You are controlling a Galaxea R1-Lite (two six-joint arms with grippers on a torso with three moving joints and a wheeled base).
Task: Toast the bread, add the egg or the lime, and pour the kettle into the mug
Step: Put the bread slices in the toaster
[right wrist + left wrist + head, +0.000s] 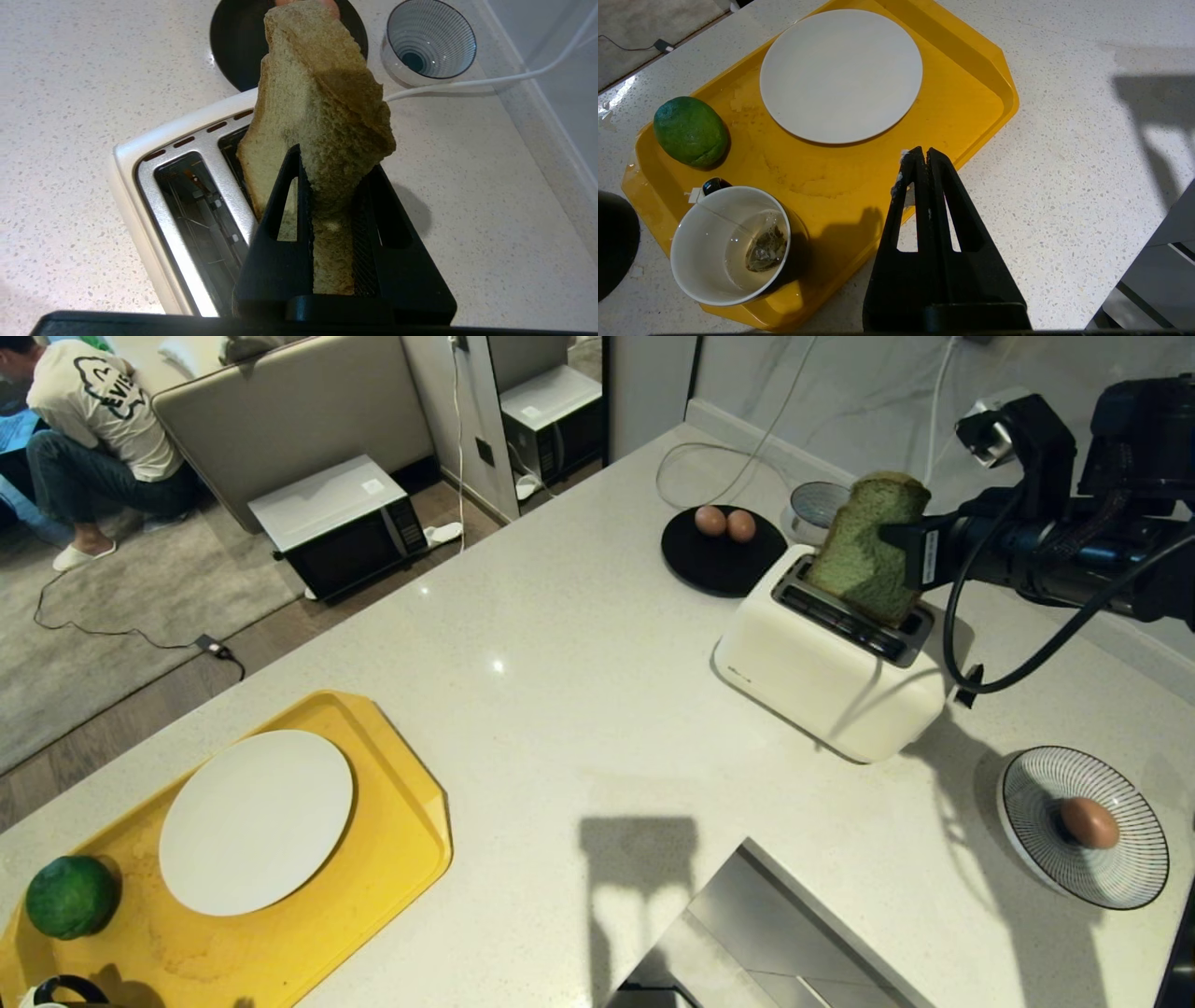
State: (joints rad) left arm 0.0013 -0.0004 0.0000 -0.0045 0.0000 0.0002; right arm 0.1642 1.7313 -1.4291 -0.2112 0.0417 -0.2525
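Observation:
My right gripper (pixel 898 553) (pixel 334 161) is shut on the pale green bread (pixel 864 555) (pixel 317 116), holding it tilted with its lower corner in the rear slot of the white toaster (pixel 831 663) (pixel 140 186). Two eggs (pixel 725 523) lie on a black plate, and a third egg (pixel 1089 822) sits in a striped bowl. The lime (pixel 70 896) (pixel 690 131) and the mug (pixel 731 245), with a tea bag inside, stand on the yellow tray. My left gripper (pixel 923 151) hangs shut and empty over the tray's edge. The kettle (pixel 614 242) shows only as a black bulk.
A white plate (pixel 255 821) lies on the yellow tray (pixel 411 784). A striped cup (pixel 815 504) and white cables sit behind the black plate (pixel 724 569). A metal edge (pixel 747 915) cuts into the counter's front. A person crouches on the floor at far left.

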